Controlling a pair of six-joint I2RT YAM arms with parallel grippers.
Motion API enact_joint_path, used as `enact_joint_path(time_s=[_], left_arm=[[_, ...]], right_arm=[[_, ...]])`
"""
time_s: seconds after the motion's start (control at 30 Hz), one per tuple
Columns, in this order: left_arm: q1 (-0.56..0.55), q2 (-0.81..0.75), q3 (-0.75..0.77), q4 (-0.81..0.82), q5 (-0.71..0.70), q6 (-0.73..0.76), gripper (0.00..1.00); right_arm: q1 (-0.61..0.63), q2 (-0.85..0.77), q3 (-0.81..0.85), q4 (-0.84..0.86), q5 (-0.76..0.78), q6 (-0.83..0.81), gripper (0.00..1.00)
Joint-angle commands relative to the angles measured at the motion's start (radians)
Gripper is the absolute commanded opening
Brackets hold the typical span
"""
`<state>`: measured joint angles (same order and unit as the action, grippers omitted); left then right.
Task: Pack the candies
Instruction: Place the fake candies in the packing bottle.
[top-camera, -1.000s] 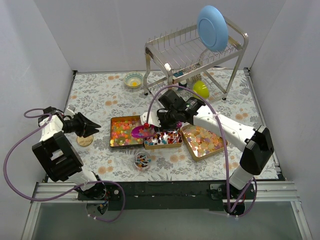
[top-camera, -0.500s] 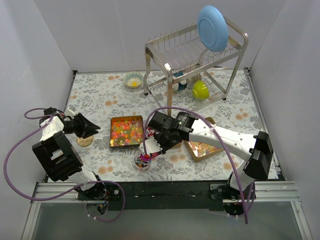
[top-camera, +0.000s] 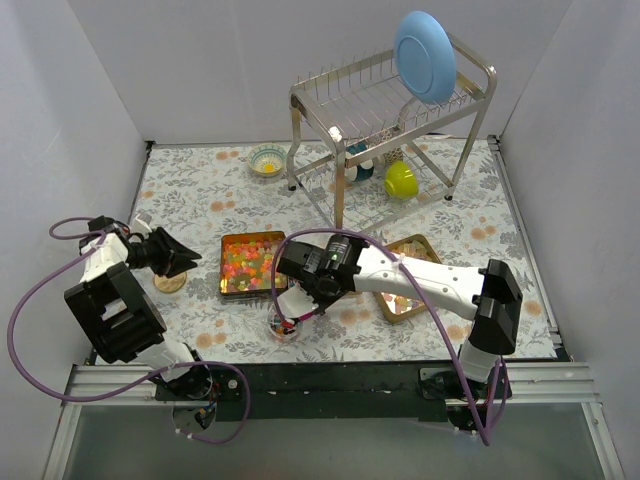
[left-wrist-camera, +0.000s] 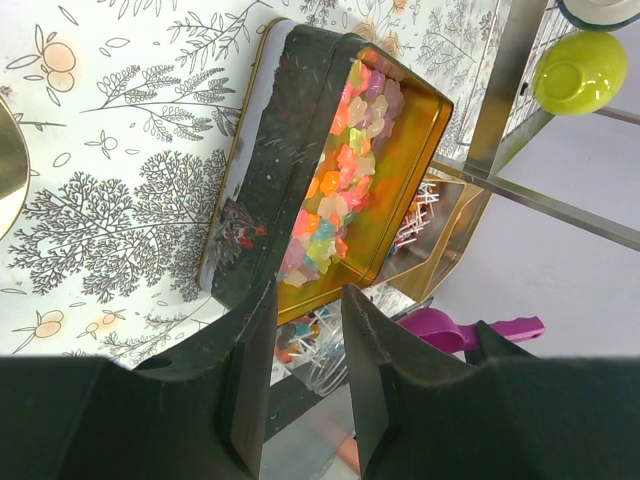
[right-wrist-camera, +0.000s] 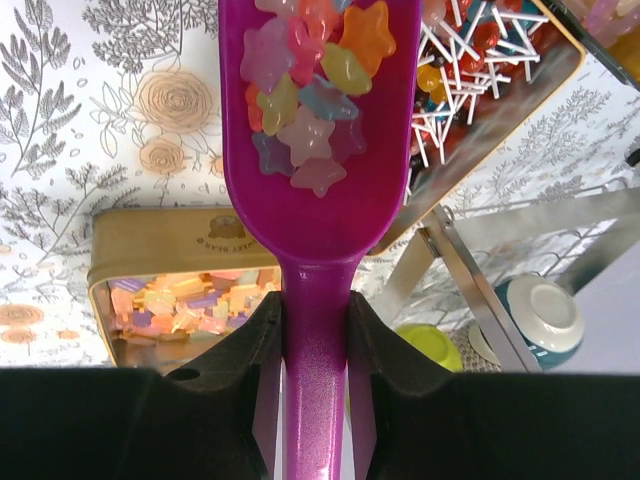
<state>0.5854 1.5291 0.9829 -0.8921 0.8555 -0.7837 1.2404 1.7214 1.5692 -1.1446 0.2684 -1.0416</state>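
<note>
One scoopful of gummy candies (right-wrist-camera: 310, 90) rides just ahead of my right gripper (right-wrist-camera: 315, 320), which is clamped on the purple scoop (right-wrist-camera: 320, 220). The small clear jar (top-camera: 281, 328) sits below it. Next, I judge, comes a gentle tip over the jar. My left gripper (left-wrist-camera: 305, 370) hangs parted and empty.

Pink, orange and yellow candies (right-wrist-camera: 310, 80) are seen in a magenta scoop (right-wrist-camera: 318, 230); the bench (right-wrist-camera: 80, 130) is covered in grey-and-orange floral print.
</note>
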Motion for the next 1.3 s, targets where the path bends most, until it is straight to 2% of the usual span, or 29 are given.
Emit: enact_joint_path(time_s=[0.0, 0.67, 0.8, 0.87, 0.9, 0.97, 1.03, 1.17, 1.27], left_arm=[[0.004, -0.034, -0.012, 0.012, 0.036, 0.017, 0.32], [0.001, -0.033, 0.048, -0.031, 0.119, 0.070, 0.33], [-0.016, -0.050, 0.060, -0.034, 0.180, 0.070, 0.34], [-0.032, -0.066, 0.068, -0.024, 0.217, 0.063, 0.34], [-0.056, -0.073, 0.068, -0.018, 0.265, 0.061, 0.33], [-0.090, -0.107, 0.068, 0.016, 0.321, 0.058, 0.22], [-0.165, -0.136, 0.059, 0.045, 0.376, 0.051, 0.00], [-0.309, -0.239, 0.022, 0.175, 0.412, -0.002, 0.00], [-0.415, -0.282, -0.006, 0.241, 0.374, -0.069, 0.00]], right_arm=[[0.039, 0.009, 0.057, -0.084, 0.094, -0.021, 0.01], [0.100, 0.035, 0.155, -0.162, 0.196, -0.028, 0.01], [0.097, 0.032, 0.186, -0.133, 0.203, -0.029, 0.01], [0.084, 0.035, 0.222, -0.112, 0.157, -0.008, 0.01], [0.071, 0.041, 0.241, -0.097, 0.132, 0.044, 0.01], [0.024, 0.073, 0.287, -0.096, 0.053, 0.099, 0.01], [-0.028, 0.105, 0.359, -0.107, -0.003, 0.173, 0.01], [-0.093, 0.181, 0.442, -0.095, -0.066, 0.232, 0.01], [-0.105, 0.211, 0.512, -0.086, -0.087, 0.242, 0.01]])
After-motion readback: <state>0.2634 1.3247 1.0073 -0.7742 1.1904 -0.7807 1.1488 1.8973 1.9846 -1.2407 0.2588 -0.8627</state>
